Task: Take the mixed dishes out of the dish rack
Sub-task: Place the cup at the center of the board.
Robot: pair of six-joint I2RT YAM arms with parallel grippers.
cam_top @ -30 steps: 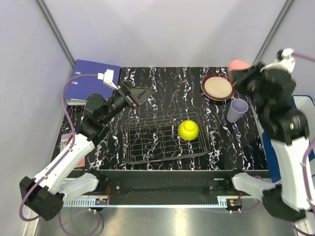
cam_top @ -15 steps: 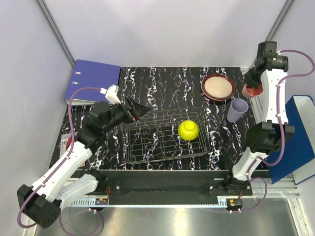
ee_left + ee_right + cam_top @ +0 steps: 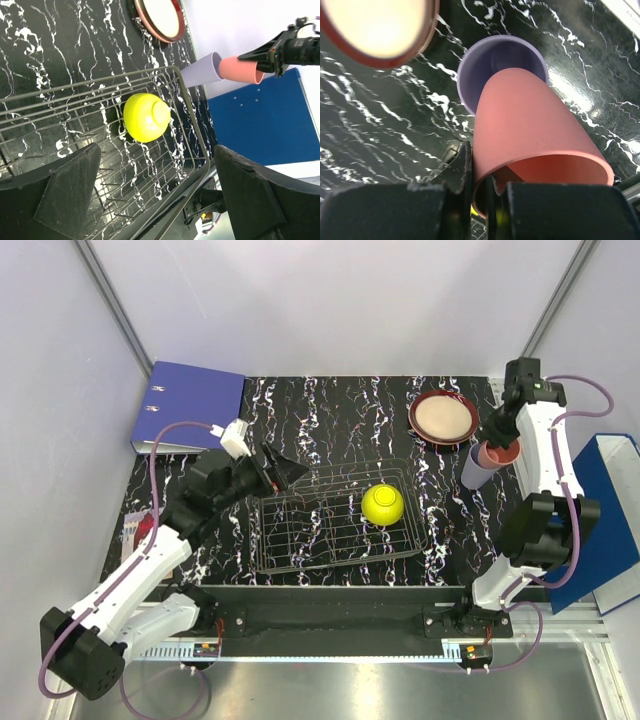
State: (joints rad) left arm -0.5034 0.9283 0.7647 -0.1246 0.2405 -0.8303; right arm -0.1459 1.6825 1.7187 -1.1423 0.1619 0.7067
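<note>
Your right gripper (image 3: 479, 179) is clamped on the rim of the smaller pink cup (image 3: 535, 130), one finger inside the wall and one outside. It holds the cup tilted, base-first, at the mouth of the lavender cup (image 3: 495, 60). You cannot tell whether the base is inside yet. The lavender cup stands on the table (image 3: 340, 410) just right of the dish rack (image 3: 300, 540), near the dark-red-rimmed beige plate (image 3: 443, 417). Your left gripper (image 3: 285, 472) hangs with its fingers spread wide and empty over the rack's far left corner. The yellow-green bowl (image 3: 382, 504) sits upside down in the rack's right half. The blue binder (image 3: 190, 405) lies at the far left corner.
</note>
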